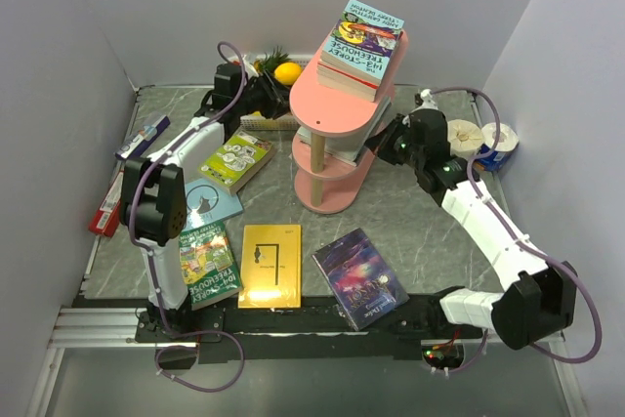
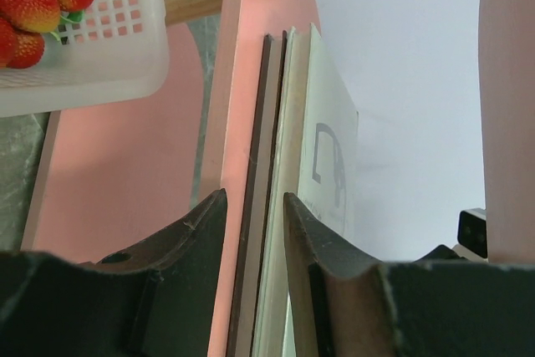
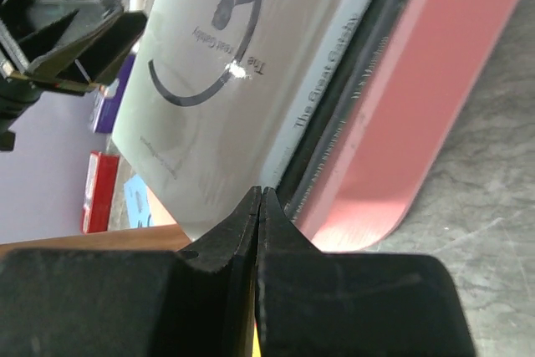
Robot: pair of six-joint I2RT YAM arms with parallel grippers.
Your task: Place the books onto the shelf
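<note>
Five books (image 1: 270, 266) lie on the table (image 1: 430, 241) — one three-tier shelf (image 1: 322, 104).

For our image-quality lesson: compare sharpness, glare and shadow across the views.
Top external: evenly lit, sharp, a soft shadow beneath the shelf. Left wrist: the left tool is a dark, detail-poor mass. Right wrist: a small glare spot on the grey book, spine lettering readable, right tool black.

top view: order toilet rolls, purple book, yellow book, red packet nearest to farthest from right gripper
From the right gripper:
1. toilet rolls, just to its right
2. purple book, near edge
3. yellow book, near edge, further left
4. red packet, far left wall
</note>
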